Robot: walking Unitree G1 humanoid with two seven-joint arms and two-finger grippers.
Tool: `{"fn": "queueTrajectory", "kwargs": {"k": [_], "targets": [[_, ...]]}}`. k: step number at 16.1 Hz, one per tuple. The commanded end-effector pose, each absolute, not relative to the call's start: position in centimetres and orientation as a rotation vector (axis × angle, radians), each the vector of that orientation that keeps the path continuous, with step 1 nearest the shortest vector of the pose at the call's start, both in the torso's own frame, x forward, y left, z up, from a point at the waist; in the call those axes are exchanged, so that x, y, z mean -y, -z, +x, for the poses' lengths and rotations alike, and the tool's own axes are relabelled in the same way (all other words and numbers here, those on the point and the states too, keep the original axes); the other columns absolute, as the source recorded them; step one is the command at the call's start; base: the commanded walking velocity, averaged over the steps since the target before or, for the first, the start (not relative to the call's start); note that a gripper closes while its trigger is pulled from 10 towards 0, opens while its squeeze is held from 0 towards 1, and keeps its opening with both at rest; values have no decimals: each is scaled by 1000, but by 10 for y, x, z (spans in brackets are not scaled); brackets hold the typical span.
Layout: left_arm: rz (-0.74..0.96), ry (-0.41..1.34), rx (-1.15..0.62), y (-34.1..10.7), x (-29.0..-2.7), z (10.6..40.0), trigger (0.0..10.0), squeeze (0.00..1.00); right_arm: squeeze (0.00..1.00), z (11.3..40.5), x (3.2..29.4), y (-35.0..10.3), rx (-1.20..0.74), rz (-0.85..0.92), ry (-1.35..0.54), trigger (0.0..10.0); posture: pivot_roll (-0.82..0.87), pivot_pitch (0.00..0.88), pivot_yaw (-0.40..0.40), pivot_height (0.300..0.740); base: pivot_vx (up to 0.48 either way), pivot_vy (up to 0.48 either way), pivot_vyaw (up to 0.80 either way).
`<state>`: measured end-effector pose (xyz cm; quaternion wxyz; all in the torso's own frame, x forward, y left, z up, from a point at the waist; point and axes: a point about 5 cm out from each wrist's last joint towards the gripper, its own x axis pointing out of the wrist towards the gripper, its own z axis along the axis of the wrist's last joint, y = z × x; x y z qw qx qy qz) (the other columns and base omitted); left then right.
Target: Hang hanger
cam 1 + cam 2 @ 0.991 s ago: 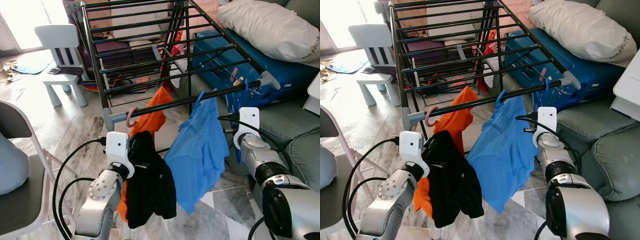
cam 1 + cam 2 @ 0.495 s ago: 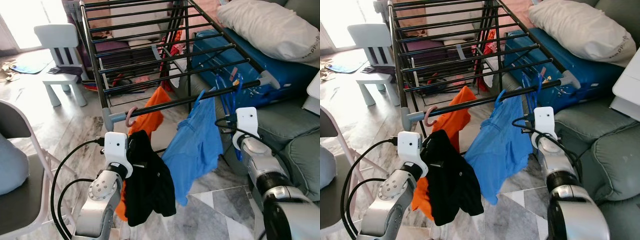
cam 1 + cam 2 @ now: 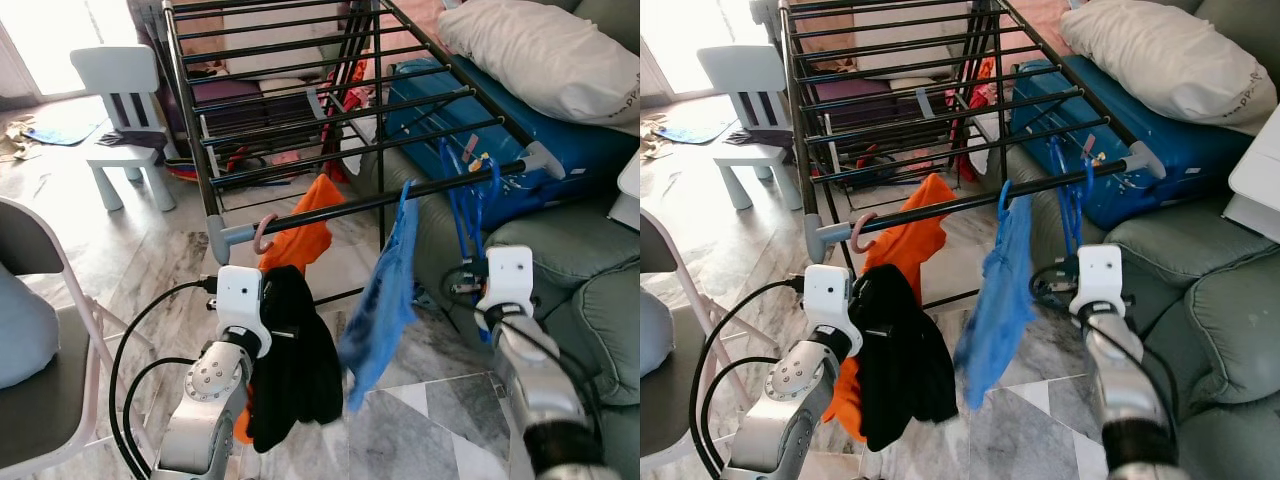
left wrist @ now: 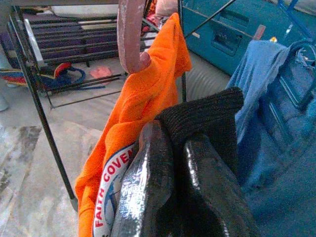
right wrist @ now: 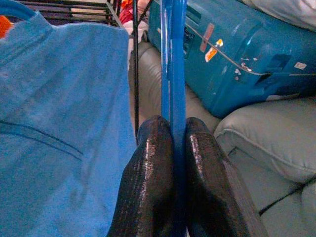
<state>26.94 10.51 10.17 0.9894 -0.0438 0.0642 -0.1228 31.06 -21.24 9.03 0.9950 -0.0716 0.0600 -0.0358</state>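
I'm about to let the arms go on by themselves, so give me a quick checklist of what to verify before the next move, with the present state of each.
1. Right gripper shut on the blue hanger: ok.
2. Blue hanger's hook over the rail: cannot tell.
3. Left gripper shut on the black garment: ok.
4. Black garment hung on the rail: not ok, it hangs below it.
5. Blue shirt on the rail: ok.
6. Orange shirt on the pink hook: ok.

Two hung garments: orange (image 3: pixel 306 236), blue; one held: black (image 3: pixel 296 370); one pillow (image 3: pixel 545 55).
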Motion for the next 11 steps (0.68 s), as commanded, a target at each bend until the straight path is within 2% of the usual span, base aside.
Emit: {"fn": "queueTrajectory", "kwargs": {"k": [1,11], "targets": [[-77,244,-104,-106,-105,270,10000,0,0,310,209,-96,-102,-144,72,10000,-95,30,-13,740,-262,0,0],[-79,259,-108,-107,-101,271,10000,0,0,298,202,-85,-218,-31,131,10000,-97,34,-13,740,-280,0,0]]}}
